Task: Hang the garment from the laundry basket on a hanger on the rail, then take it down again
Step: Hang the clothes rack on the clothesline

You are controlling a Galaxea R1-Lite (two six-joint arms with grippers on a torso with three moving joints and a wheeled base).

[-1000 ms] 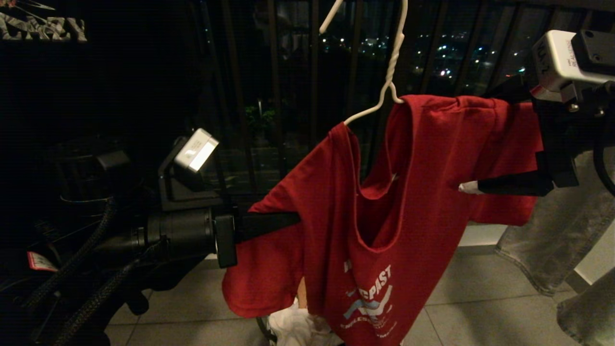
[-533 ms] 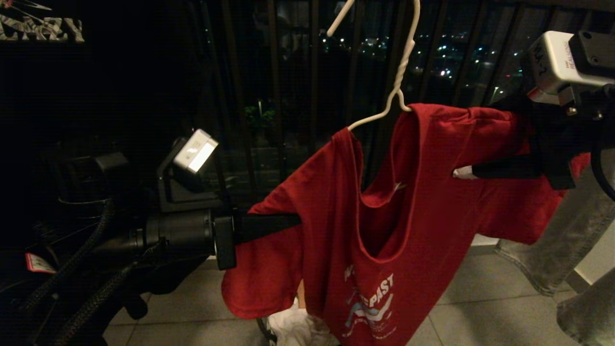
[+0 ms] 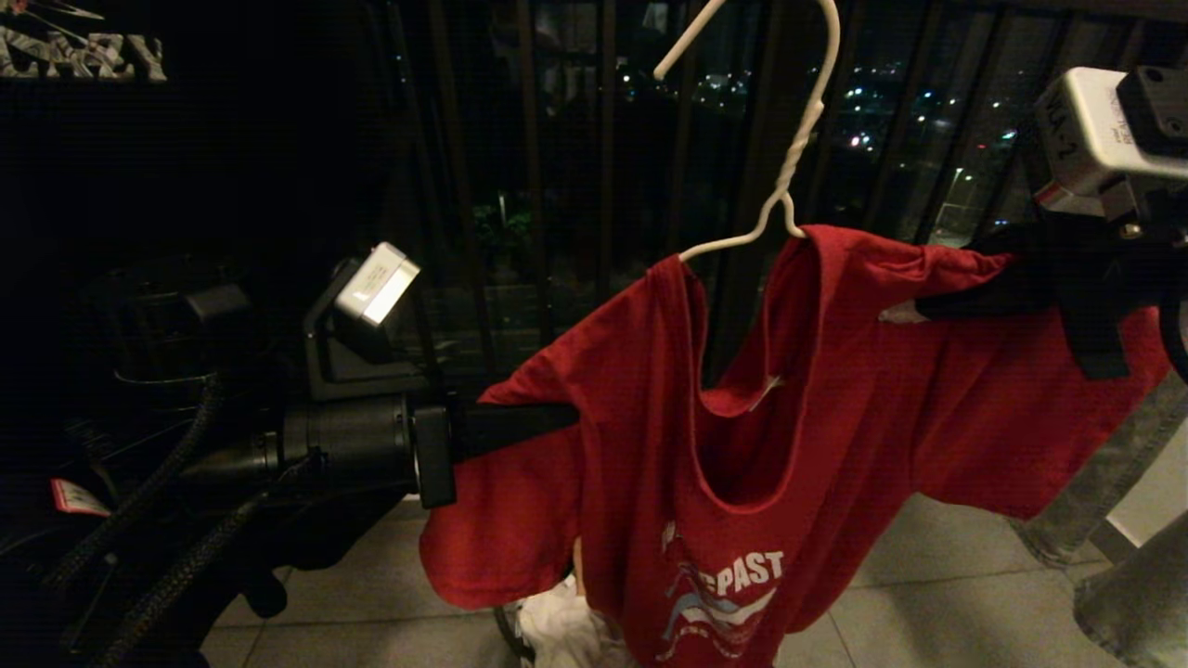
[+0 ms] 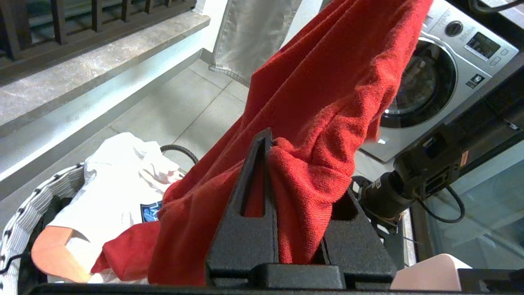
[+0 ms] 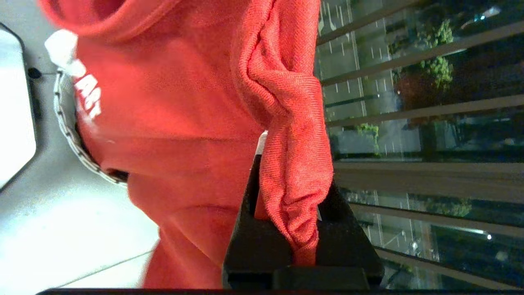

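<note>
Red short-sleeved T-shirt with white lettering and a pale chest graphic (image 3: 789, 445) draped over a thin cream-white wire hanger with a twisted neck (image 3: 789, 162), collar sagging open at centre, the hanger's hook running off the head view at 12 o'clock. Left gripper (image 4: 268, 143) clenched on a bunched fold of the red cloth, reaching in level from 9 o'clock to the shirt's left shoulder and sleeve. Right gripper (image 5: 262, 151) pinched shut on a gathered ridge of the same shirt, coming in from 3 o'clock at the other shoulder, slightly higher than the left. Small round laundry basket with a black-and-white patterned rim (image 4: 24, 209) on the pale floor tiles (image 3: 947, 594) below the hem, at 6 o'clock, with a crumpled white T-shirt (image 4: 118, 180) inside. Silver front-loading washing machine (image 4: 434, 78) behind the shirt in the left wrist view. Dark balcony railing bars (image 3: 529, 186) beyond the hanger. Grey jeans (image 3: 1114, 557) hanging at 4 o'clock.
</note>
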